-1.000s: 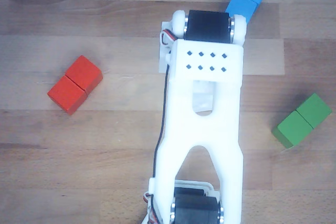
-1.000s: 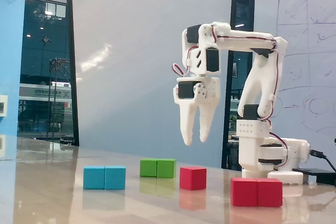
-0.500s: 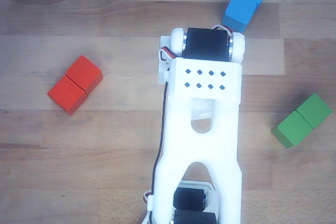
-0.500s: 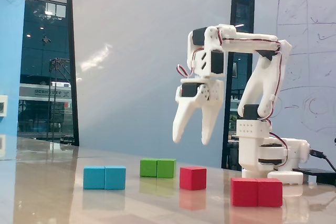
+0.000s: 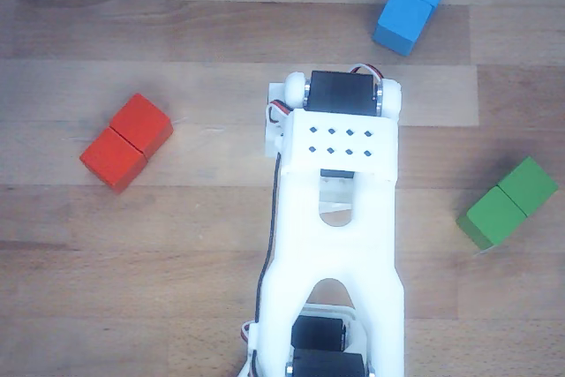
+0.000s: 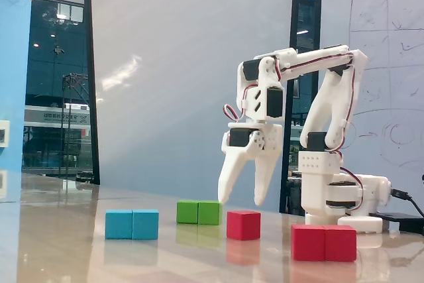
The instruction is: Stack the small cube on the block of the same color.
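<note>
A pale wooden table (image 5: 132, 289) is seen from above in the other view, planked, with visible grain; in the fixed view its top (image 6: 66, 256) shows glossy and reflective. Over it the white plastic arm (image 5: 340, 245) is stretched, smooth and moulded, black servo housings set into it and a plate with two rows of small diamond-shaped holes near its wrist. In the fixed view the gripper (image 6: 240, 201) is hung point-down above the small cube (image 6: 244, 225), its two tapered white fingers spread apart, nothing held between them, the tips clear of the cube's top.

The small cube, matte red with smooth flat faces, is set on the table directly under the gripper; in the other view it is hidden beneath the arm. The block (image 6: 324, 242), red, two cubes long with a seam across its middle, is laid to the right of the small cube and nearer the camera in the fixed view; in the other view it (image 5: 126, 143) lies well to the left of the arm. A blue double block (image 6: 132, 224) is placed left of the small cube, a green one (image 6: 199, 212) just behind it. On the whiteboard (image 6: 384, 64) behind the arm faint sketched lines are seen; no writing can be read.
</note>
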You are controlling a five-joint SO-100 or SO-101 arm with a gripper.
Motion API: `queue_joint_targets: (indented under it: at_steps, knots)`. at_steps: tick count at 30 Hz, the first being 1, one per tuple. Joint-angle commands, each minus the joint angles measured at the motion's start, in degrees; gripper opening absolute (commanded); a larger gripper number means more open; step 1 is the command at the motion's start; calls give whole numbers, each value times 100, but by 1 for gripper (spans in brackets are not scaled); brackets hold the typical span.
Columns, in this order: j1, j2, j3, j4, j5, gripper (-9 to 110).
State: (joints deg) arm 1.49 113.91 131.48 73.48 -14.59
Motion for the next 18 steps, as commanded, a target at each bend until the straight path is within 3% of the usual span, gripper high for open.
queue_joint_targets:
  at_steps: [1, 18]
  knots:
    - [-35, 26, 114, -299, -44, 34]
    - [-18, -747, 475, -1274, -44, 34]
